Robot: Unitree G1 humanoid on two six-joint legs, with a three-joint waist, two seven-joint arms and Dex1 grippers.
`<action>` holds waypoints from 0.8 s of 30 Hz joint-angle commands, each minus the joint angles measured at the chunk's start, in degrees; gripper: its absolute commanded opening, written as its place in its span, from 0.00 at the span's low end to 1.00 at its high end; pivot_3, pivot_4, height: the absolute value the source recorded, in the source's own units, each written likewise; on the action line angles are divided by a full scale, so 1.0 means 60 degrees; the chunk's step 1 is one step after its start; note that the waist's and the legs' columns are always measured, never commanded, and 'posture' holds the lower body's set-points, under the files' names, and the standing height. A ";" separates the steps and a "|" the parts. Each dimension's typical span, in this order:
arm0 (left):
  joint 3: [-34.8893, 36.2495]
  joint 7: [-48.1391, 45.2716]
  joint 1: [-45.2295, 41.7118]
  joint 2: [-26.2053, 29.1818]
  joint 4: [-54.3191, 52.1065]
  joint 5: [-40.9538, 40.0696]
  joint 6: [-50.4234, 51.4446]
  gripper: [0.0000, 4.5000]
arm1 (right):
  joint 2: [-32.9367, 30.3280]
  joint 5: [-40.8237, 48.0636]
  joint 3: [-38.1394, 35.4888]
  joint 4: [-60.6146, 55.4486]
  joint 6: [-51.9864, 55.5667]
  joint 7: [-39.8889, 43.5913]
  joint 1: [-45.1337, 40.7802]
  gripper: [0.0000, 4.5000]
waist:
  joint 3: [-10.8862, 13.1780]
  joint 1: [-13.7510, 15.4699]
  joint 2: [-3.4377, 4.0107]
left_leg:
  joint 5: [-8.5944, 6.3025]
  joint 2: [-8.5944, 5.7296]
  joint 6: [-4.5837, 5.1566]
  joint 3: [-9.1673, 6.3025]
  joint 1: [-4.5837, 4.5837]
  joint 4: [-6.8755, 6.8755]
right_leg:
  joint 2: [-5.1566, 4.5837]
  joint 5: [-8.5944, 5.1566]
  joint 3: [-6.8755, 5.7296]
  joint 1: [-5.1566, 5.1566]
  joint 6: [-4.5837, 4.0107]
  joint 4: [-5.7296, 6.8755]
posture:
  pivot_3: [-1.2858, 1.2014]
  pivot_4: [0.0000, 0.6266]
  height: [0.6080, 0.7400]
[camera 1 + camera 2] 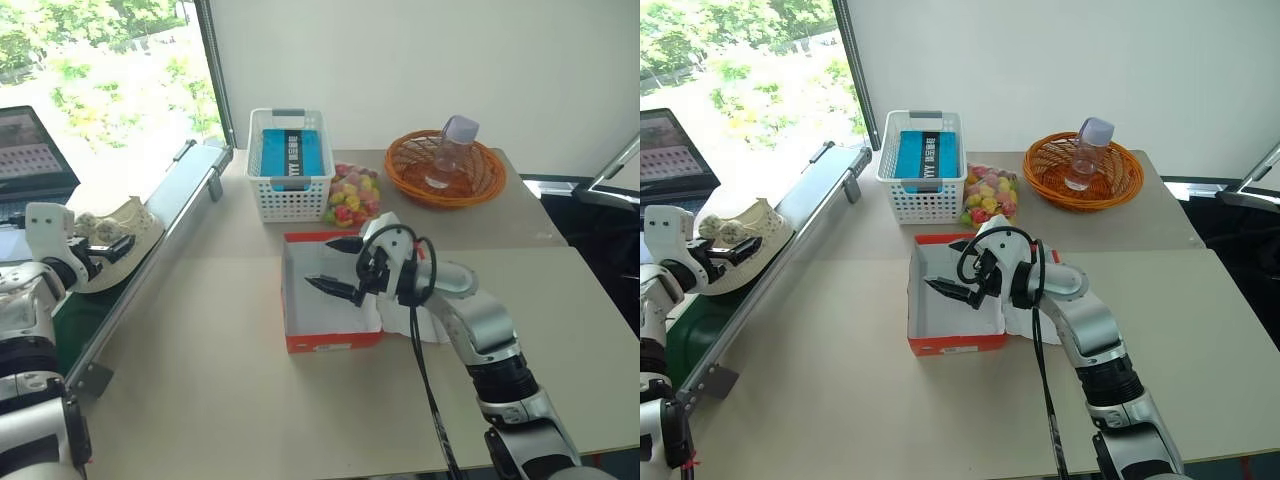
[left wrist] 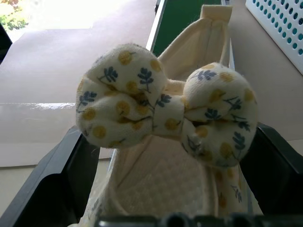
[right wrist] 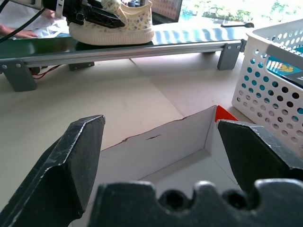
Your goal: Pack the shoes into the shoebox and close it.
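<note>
At the left edge of the frame a cream shoe (image 1: pixel 115 238) with a flowered bow lies on the green conveyor (image 1: pixel 150 250), where the left gripper (image 1: pixel 105 250) can reach it. Its black fingers stand spread on either side of the shoe without clamping it, the arm stretched out sideways. In the middle, the red-orange shoebox (image 1: pixel 330 342) sits open and empty, ready for loading. The right gripper (image 1: pixel 340 268) hovers over the box, jaws wide and holding nothing, forearm bent inward from the lower right.
</note>
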 commanded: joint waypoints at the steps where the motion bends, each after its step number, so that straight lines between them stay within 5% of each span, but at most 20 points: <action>1: -0.0212 -0.0155 -0.0184 -0.0115 0.0205 0.0021 -0.0141 0.83 | -0.0161 0.0084 -0.0242 -0.0462 0.0000 -0.0123 -0.0024 1.00 | -0.0001 0.0020 0.0000 | 0.0001 0.0000 -0.0001 0.0000 0.0000 0.0001 | -0.0001 0.0000 0.0000 0.0001 0.0000 0.0000 | 0.52 0.24 1.00; 11: -0.0372 -0.0410 -0.0109 -0.0542 -0.0769 -0.0176 0.0127 0.08 | -0.0237 0.0091 -0.0177 -0.0496 -0.0022 -0.0277 0.0033 1.00 | -0.0004 0.0240 0.0002 | 0.0003 -0.0005 -0.0003 -0.0005 -0.0001 0.0005 | -0.0004 0.0000 -0.0005 0.0009 0.0003 0.0000 | 0.52 0.24 1.00; 24: -0.0397 0.0552 -0.0600 -0.2419 -0.6394 -0.2375 0.3057 0.05 | 0.0703 0.2638 -0.2195 -0.0976 0.2673 -0.1836 -0.0379 1.00 | -0.0008 0.0116 -0.0027 | 0.0005 -0.0001 0.0001 -0.0037 -0.0047 0.0027 | 0.0001 0.0005 -0.0032 0.0004 0.0008 -0.0004 | 0.52 0.24 1.00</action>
